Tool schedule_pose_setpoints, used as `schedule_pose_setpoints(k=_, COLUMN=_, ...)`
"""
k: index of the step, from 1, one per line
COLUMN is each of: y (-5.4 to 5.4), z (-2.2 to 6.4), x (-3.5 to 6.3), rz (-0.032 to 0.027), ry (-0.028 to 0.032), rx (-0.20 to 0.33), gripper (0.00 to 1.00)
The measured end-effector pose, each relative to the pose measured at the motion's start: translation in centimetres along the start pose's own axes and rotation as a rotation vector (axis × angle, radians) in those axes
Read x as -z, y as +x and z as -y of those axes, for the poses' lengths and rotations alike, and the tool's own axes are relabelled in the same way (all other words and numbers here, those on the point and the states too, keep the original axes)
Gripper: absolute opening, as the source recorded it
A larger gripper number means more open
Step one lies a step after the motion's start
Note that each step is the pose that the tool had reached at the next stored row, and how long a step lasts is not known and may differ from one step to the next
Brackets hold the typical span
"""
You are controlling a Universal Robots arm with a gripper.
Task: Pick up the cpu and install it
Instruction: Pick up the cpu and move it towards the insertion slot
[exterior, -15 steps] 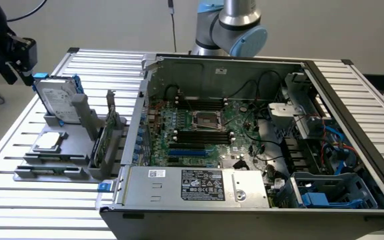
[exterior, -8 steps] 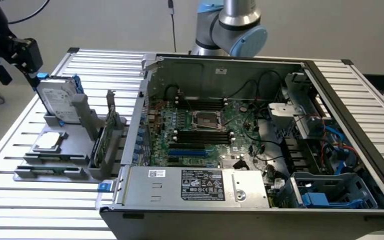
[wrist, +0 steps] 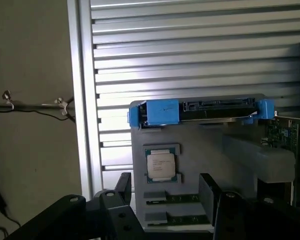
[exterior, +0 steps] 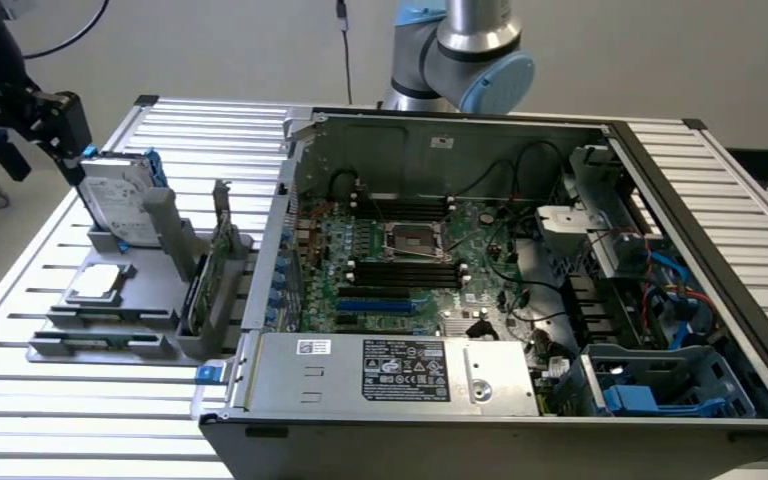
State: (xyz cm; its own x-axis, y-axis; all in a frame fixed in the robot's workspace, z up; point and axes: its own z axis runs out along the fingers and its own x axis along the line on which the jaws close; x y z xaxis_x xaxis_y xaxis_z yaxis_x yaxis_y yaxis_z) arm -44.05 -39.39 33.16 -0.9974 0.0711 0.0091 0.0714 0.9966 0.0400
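In the grey holder (wrist: 200,160), the square, silver-topped cpu (wrist: 160,165) lies flat; the fingers (wrist: 210,192) stand spread, empty.

Slatted aluminium table (exterior: 37,400) carries grey parts fixture (exterior: 91,345) at exterior view's left, open computer case (exterior: 491,445) beside it.

The cpu (exterior: 100,283) lies flat with its silvery metal top facing up, a small square chip seated in a square recess of the grey holder (exterior: 144,300) on the slatted table (exterior: 37,400); dark print marks its lid, a thin rim showing round it
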Motion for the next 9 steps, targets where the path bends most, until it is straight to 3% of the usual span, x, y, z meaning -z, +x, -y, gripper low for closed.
schedule_pose_setpoints(k=9, y=0.0, z=0.2, x=-1.62, rz=-0.0003, ry=0.0, rx=0.004, gripper=0.65)
